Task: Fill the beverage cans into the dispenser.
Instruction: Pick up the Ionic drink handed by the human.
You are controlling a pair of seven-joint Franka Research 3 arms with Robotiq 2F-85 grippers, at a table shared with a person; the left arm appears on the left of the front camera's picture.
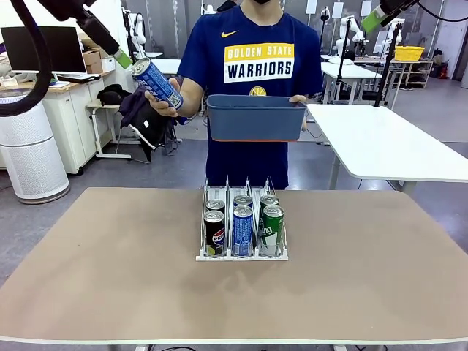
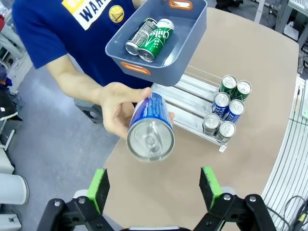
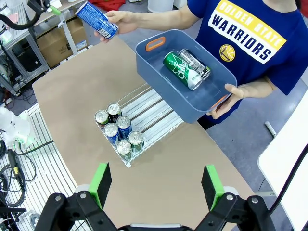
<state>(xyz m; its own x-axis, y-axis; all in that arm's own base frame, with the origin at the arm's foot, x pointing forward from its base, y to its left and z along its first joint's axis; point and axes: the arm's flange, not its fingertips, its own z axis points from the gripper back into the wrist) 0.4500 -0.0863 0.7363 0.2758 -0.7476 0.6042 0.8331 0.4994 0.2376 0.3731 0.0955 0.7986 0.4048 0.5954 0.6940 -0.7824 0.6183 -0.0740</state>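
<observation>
A person's hand (image 2: 113,108) holds a blue beverage can (image 1: 157,84) (image 2: 150,130) out, top end toward my left gripper (image 1: 126,61) (image 2: 154,187). That gripper is open, and the can lies beyond its pads without touching them. The person's other hand carries a dark blue tub (image 1: 256,117) (image 3: 192,103) with a green can (image 3: 179,66) and a dark can (image 3: 195,63) lying in it. The clear dispenser (image 1: 228,189) (image 2: 187,94) (image 3: 149,108) stands mid-table with several cans at its front end, among them a black Pepsi (image 1: 214,232). My right gripper (image 1: 374,17) (image 3: 156,185) hangs open, high above the table.
The tan table (image 1: 110,278) has free room on both sides of the dispenser. The person stands at the far edge. A white table (image 1: 387,142) is behind on the right, and a desk with a monitor (image 1: 40,47) on the left.
</observation>
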